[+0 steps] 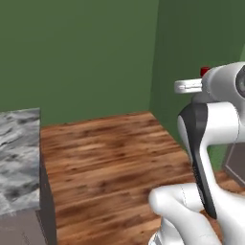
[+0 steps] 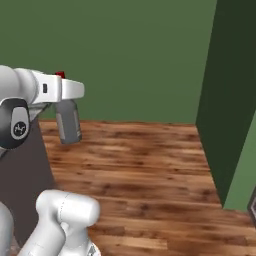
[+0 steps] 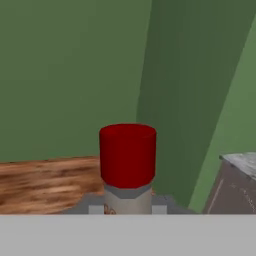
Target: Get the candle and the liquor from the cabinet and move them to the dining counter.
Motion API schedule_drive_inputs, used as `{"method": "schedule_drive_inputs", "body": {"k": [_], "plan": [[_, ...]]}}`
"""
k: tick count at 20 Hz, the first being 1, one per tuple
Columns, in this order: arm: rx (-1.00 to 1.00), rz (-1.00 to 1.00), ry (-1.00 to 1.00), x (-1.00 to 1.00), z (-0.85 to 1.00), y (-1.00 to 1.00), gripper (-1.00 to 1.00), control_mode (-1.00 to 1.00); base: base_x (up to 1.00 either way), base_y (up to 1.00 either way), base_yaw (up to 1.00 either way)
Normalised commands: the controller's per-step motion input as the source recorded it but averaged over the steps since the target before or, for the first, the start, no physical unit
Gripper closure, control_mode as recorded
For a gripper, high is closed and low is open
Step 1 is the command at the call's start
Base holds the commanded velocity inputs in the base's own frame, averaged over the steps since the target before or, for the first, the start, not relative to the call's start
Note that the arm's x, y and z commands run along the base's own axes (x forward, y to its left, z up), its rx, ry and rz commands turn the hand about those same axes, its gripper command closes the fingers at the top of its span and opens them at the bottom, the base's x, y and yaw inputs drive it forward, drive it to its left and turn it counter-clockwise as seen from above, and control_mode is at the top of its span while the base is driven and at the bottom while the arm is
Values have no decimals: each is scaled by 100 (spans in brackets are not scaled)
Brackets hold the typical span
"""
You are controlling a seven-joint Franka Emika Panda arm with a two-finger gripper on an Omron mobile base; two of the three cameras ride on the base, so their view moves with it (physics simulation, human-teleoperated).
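Between the fingertips, at the bottom of the hand view, you have the liquor [image 3: 128, 165]: its red cap stands up large and its pale neck sits just beneath, with the gripper [image 3: 128, 209] pinching it from both sides. That close look gives you the clamp on the neck, which neither base camera gives.

From the right base view you get what the hand camera cannot: the grey-brown body of the bottle hangs under the white hand, well above the wood floor [image 2: 140, 160], and a sliver of red cap pokes up over the hand. From the left base view you see just that red cap beside the arm's wrist, while the arm hides the bottle's body.

Look to the left base view for the marbled counter top [image 1: 19, 158] at the left edge, its near corner and dark side dropping to the floor. A grey marbled corner also shows at the right edge of the hand view; whether it is the same top, you cannot tell.

Ahead of you the floor lies open up to the green wall [image 2: 125, 55]. On the right a darker green block [image 2: 225, 100] juts out, its vertical edge standing near the bottle's side of the room.
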Motion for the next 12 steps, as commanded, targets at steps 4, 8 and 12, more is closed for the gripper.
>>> {"method": "schedule_drive_inputs", "body": {"k": [4, 8, 12], "plan": [[0, 0, 0, 0, 0, 0, 100, 100, 81, -100, 36], [0, 0, 0, 0, 0, 0, 100, 100, 86, -99, 39], [0, 0, 0, 0, 0, 0, 100, 100, 88, -90, 42]]}}
